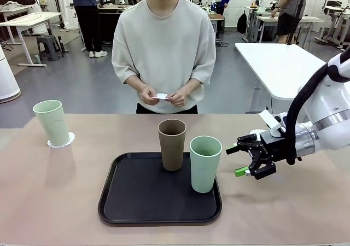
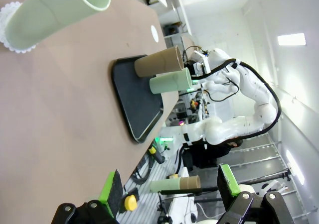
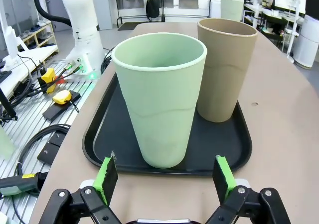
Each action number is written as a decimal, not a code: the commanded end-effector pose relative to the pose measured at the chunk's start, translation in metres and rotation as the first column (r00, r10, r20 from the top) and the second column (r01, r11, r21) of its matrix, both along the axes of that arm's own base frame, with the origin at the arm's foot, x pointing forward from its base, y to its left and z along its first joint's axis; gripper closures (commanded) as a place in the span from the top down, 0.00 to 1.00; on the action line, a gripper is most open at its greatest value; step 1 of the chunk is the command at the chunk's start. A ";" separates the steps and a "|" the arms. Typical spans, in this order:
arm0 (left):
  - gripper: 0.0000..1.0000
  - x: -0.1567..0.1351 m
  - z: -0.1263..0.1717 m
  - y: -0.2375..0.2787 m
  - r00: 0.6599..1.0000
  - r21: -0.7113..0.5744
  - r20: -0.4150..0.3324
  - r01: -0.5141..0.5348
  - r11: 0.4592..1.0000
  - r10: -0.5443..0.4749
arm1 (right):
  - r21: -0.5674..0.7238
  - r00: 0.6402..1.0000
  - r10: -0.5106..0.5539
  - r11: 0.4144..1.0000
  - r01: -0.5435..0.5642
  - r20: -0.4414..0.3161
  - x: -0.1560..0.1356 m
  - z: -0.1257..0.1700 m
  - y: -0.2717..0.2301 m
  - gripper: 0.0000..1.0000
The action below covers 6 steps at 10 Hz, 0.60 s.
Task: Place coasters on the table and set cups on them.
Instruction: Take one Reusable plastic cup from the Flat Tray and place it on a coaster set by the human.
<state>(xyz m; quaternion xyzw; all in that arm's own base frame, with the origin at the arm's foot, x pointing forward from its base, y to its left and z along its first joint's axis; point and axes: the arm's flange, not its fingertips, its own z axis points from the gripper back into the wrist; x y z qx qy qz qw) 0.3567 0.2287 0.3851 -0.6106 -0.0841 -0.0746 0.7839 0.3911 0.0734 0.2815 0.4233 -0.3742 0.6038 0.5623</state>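
On the desk (image 1: 49,202), left end: green cup (image 1: 52,123) upright on a coaster (image 1: 69,141), with the lace edge poking out round its base. Brown cup (image 1: 172,145) and second green cup (image 1: 205,164) stand just beside each other on the black tray (image 1: 136,202) mid-desk. The second green cup is at the tray's right, on my side. All three have the long axis vertical, mouth up, narrow end down.

Front view gives me the person at the far edge, hands (image 1: 178,98) together on a small white piece (image 1: 162,97), looks like a coaster. It also puts the right tool (image 1: 236,160) right of the second green cup at about mid-height, near but apart, fingers aimed sideways at it.

Right wrist view adds detail. Fingers are spread with nothing between them, and that cup (image 3: 162,99) is dead ahead past the tips. The brown one (image 3: 227,69) is behind it to picture right, and the first green cup (image 3: 232,7) is small at the far end.

Left wrist view is rolled, so the cups read as lying sideways with mouths to picture right. Left tool (image 2: 171,186) is spread, empty, well apart from every cup. Same view catches the right arm (image 2: 239,84) beyond the tray.
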 end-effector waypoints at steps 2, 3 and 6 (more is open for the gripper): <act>1.00 0.000 0.002 0.000 1.000 0.005 -0.006 -0.005 1.000 0.005 | -0.001 1.000 0.002 1.000 -0.002 0.002 0.000 -0.001 -0.001 1.00; 1.00 0.000 0.002 0.000 1.000 0.005 -0.006 -0.005 1.000 0.005 | 0.000 1.000 0.000 1.000 0.000 0.000 0.000 0.000 0.000 1.00; 1.00 0.000 0.002 0.000 1.000 0.005 -0.006 -0.005 1.000 0.005 | 0.048 1.000 -0.020 0.999 0.021 -0.019 -0.003 -0.012 0.025 1.00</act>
